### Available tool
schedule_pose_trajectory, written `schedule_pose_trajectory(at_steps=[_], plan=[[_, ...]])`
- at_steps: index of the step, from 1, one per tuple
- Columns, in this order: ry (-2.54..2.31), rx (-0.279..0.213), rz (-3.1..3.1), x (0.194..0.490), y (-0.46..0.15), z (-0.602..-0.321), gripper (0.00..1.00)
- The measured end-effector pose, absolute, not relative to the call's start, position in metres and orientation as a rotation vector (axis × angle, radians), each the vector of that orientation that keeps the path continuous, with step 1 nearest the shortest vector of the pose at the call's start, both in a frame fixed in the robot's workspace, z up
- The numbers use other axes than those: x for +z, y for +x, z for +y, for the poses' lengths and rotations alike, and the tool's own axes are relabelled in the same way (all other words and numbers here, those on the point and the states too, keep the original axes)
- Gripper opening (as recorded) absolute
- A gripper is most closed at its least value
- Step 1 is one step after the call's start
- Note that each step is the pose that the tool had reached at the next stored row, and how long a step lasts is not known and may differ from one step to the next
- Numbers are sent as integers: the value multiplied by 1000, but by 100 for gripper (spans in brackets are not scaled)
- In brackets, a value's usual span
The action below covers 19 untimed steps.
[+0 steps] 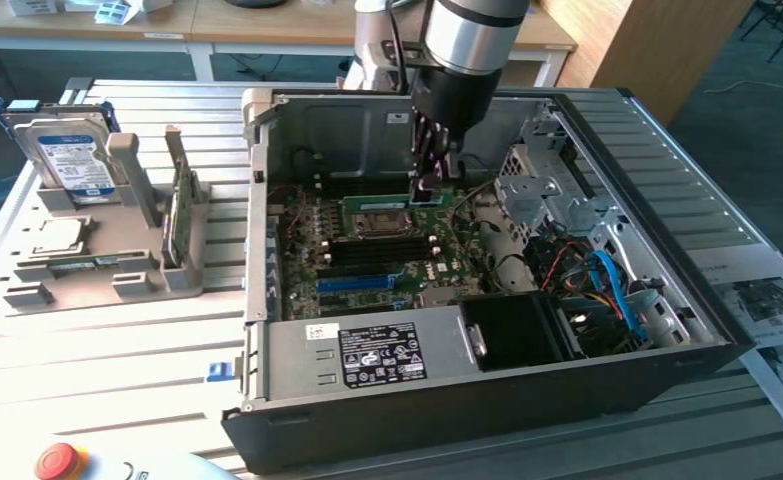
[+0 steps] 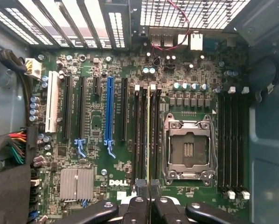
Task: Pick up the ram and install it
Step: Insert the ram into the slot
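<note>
The fingers [image 2: 141, 190] pinch the ram [image 2: 148, 135] edge-on, lengthwise along the slots [image 2: 140, 135].

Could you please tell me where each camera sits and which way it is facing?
Exterior view: off the arm, raised, looking down into the open computer case; the arm and tool show, reaching inside.
Wrist view: on the wrist, looking straight down at the motherboard; the tool's black fingers show.
Shared: the motherboard, the tool and the ram it grips.
</note>
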<state>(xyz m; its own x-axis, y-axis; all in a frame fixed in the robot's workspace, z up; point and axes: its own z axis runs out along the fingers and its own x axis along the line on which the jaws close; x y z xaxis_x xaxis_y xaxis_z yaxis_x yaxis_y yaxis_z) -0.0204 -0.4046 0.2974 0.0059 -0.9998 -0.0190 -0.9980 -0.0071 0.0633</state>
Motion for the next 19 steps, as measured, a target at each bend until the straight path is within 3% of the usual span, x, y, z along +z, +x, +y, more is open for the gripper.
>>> schedule_pose_trajectory(at_steps=[19], plan=[[2205, -90, -2191, 273, -21, -404, 12]])
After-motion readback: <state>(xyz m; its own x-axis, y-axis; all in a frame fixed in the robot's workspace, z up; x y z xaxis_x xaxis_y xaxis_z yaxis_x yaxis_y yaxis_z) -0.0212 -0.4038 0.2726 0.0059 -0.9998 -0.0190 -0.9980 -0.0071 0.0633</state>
